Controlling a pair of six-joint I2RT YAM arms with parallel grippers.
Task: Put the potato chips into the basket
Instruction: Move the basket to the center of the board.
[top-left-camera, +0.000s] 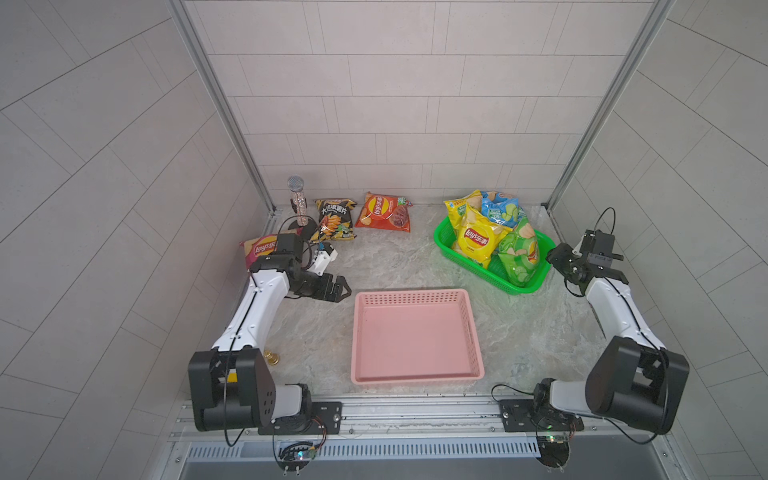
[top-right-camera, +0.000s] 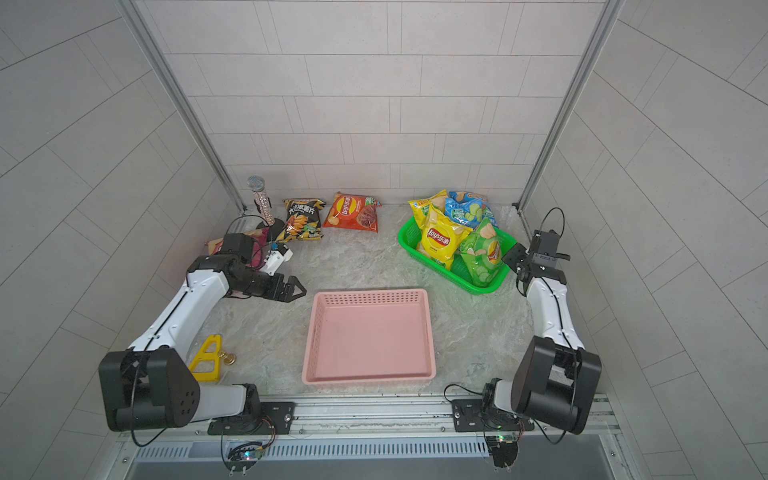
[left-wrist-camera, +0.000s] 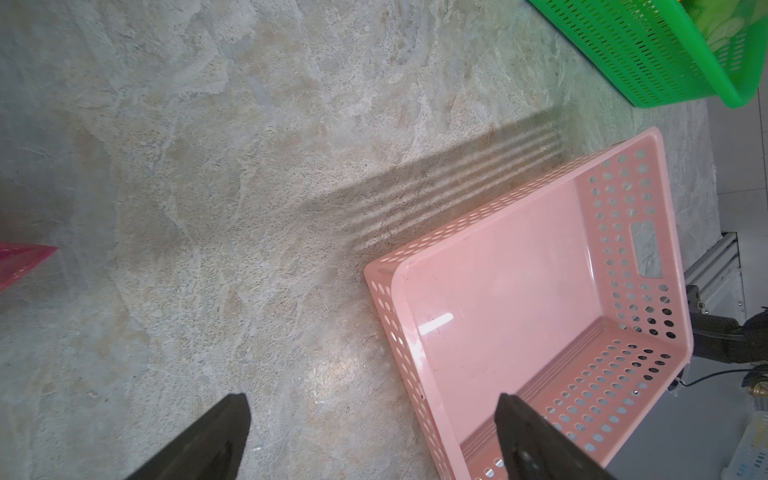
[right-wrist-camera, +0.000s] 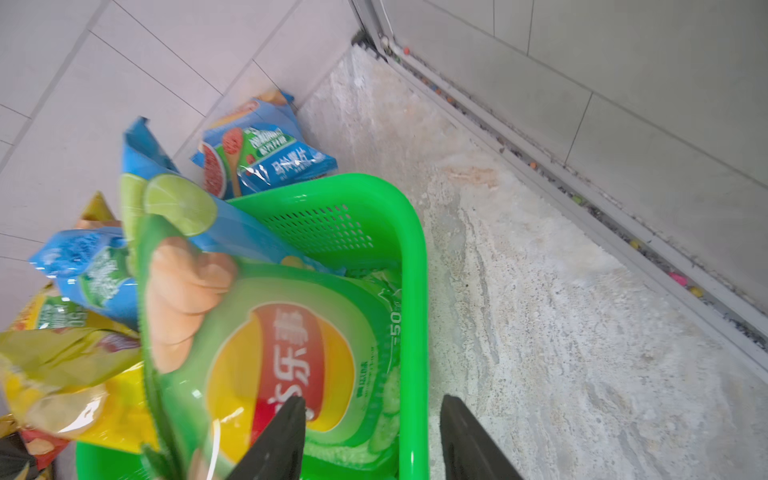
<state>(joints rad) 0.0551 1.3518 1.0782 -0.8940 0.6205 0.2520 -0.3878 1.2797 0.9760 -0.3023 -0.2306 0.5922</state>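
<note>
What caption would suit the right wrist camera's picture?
Open right gripper at the rim of the green basket, where a green chip bag stands among blue bags and a yellow bag.

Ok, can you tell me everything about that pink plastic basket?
The pale pink plastic basket is a shallow rectangle with round holes in its walls, a slot handle in one end and a smooth, shiny floor. It is empty, lying flat on the marbled tabletop, centre front. Nothing else touches it.

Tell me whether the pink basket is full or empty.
Empty. The pink basket shows only bare floor in both top views and the left wrist view.
</note>
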